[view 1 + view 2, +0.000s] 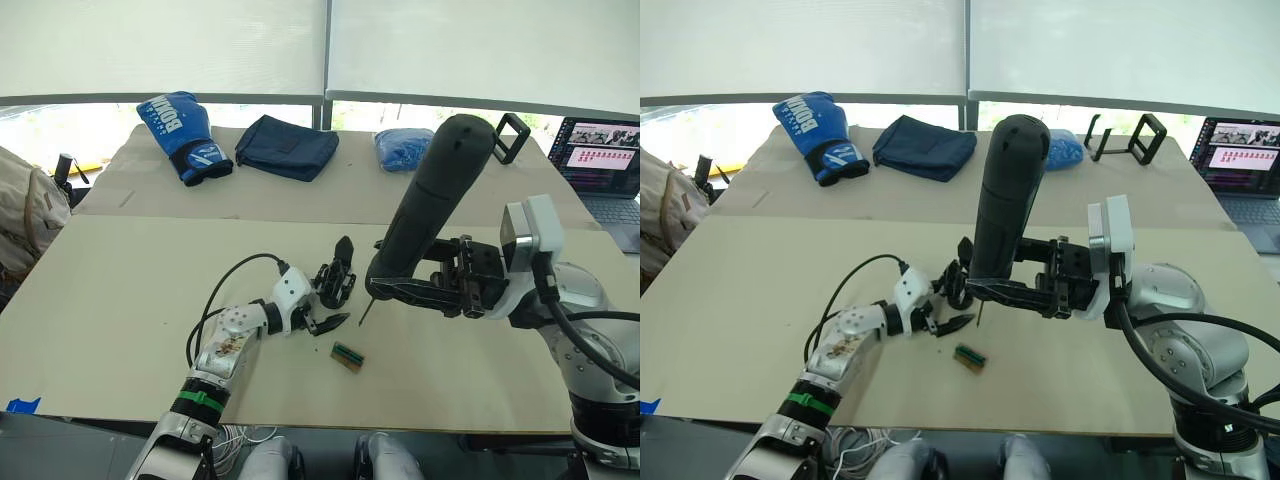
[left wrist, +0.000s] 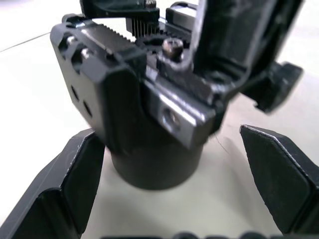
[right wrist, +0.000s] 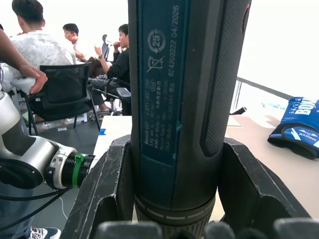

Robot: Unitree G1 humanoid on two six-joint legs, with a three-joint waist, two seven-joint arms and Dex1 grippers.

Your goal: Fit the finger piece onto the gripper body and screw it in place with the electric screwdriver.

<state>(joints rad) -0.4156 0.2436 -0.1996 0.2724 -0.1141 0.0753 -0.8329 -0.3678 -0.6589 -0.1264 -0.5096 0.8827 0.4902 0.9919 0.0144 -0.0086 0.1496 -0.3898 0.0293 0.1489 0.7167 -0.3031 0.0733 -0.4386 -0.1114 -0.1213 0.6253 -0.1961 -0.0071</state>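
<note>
Clearly, electric screwdriver (image 3: 174, 99) label reads "04/2026" (recycling mark above).

From head height our two eye views look forward and down over the same surface (image 1: 120, 330). Our wrist views sit very close: left facing the gripper body (image 2: 149, 109), right the electric screwdriver (image 3: 184, 99).

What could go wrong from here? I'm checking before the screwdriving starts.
The long matte-black electric screwdriver is gripped low in the right gripper, most of its length leaning above, so it could tip or twist. Its thin bit hangs beside the small black gripper body, not visibly on a screw. The left gripper sits open around that body, which may shift under pressure.
</note>
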